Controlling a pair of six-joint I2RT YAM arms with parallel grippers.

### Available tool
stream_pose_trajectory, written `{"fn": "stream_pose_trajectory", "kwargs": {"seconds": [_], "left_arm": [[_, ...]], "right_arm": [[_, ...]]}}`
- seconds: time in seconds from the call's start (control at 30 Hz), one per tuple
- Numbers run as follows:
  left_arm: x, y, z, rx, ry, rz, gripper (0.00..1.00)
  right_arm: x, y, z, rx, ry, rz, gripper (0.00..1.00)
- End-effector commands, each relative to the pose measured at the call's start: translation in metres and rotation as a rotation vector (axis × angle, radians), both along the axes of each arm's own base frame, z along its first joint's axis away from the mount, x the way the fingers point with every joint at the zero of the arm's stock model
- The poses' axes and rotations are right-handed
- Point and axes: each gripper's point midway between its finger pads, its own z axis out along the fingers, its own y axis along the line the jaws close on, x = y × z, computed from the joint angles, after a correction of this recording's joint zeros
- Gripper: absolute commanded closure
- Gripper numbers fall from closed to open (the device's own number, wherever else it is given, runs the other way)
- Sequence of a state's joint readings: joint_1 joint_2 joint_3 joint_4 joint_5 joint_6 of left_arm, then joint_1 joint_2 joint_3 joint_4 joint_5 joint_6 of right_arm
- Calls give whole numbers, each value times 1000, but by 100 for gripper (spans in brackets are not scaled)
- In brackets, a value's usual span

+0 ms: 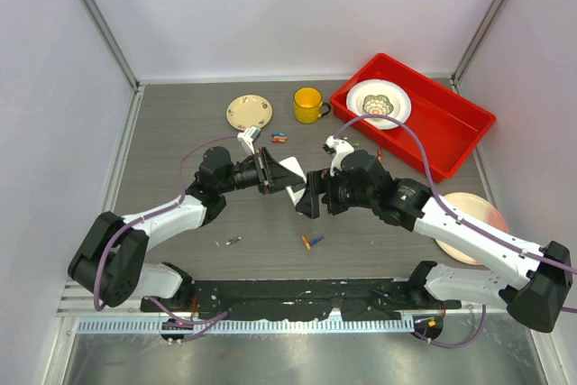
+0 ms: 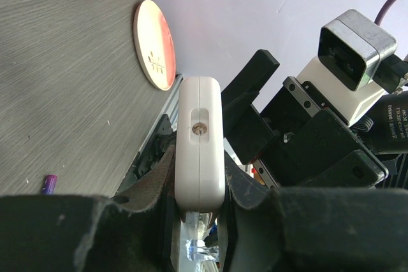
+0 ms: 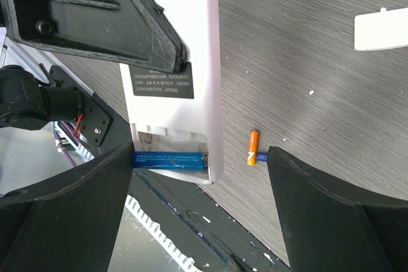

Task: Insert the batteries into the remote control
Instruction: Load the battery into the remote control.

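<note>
On your grey wood-grain table (image 1: 180,132), the red plastic tray (image 1: 455,128) sits at the far right, well apart from the work. Your left hand (image 1: 270,173) is clamped on the slim white rectangular plastic remote control (image 1: 290,169), holding it over the middle of the table. In the left wrist view the remote control (image 2: 200,138) stands on edge, gripped at its near end between two black fingers (image 2: 150,186).

Your right hand (image 1: 311,196) faces it, just beside the remote control's free end, with its fingers (image 3: 64,202) spread wide. In the right wrist view the open battery bay (image 3: 167,139) lies between them, and you cannot tell whether either one touches the casing.

A dark label (image 3: 161,83) on the remote control's back carries small white print, too fine to read. A blue cylindrical battery (image 3: 169,159) lies crosswise in the battery bay. An orange cylindrical battery (image 3: 254,155) lies on the table, showing just past the remote control's edge, and a purple cylindrical battery (image 2: 49,183) lies on the table too.
</note>
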State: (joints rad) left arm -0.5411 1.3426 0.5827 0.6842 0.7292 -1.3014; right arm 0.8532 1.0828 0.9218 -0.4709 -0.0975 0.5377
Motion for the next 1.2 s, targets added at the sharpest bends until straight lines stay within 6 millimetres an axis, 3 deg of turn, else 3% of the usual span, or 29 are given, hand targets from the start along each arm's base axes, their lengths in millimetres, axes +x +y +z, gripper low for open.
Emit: {"fn": "stream_pose_trajectory", "kwargs": {"seconds": [0.0, 0.47, 0.9, 1.17], "left_arm": [[-9, -4, 30, -74, -73, -62, 100], [-8, -4, 29, -72, -70, -62, 100], [-8, -5, 25, -66, -63, -64, 100], [-7, -5, 24, -65, -65, -62, 100]], "right_arm": [[9, -1, 2, -9, -16, -24, 11], [7, 2, 4, 6, -9, -12, 10], [10, 19, 25, 92, -32, 21, 10], [9, 22, 26, 101, -29, 37, 10]]}}
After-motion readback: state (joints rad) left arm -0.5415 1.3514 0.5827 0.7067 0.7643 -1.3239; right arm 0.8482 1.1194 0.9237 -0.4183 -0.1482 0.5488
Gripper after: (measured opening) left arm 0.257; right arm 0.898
